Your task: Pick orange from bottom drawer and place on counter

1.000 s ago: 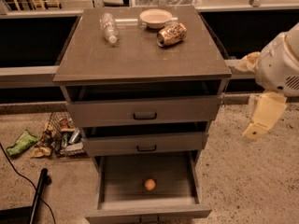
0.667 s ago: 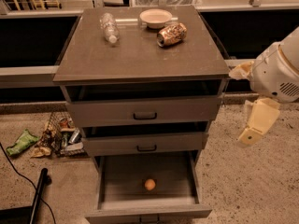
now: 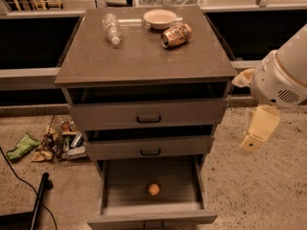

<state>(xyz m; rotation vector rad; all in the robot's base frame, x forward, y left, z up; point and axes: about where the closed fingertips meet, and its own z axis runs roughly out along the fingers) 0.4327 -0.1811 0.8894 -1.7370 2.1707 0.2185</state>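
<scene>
The orange (image 3: 153, 189) lies alone on the grey floor of the bottom drawer (image 3: 120, 186), which is pulled out at the foot of the cabinet. The counter (image 3: 139, 51) is the cabinet's flat grey-brown top. My gripper (image 3: 255, 131) hangs off the cabinet's right side, level with the middle drawer, well above and to the right of the orange. It touches nothing. The white arm housing (image 3: 283, 75) sits just above it, beside the counter's right edge.
On the counter lie a clear plastic bottle (image 3: 112, 28), a white bowl (image 3: 159, 18) and a crushed brownish can (image 3: 175, 35). The top two drawers stand slightly ajar. Litter (image 3: 53, 143) and a black cable (image 3: 24, 181) lie on the floor to the left.
My arm and gripper have drifted a little to the left and downward beside the cabinet. The orange and the drawers have stayed put.
</scene>
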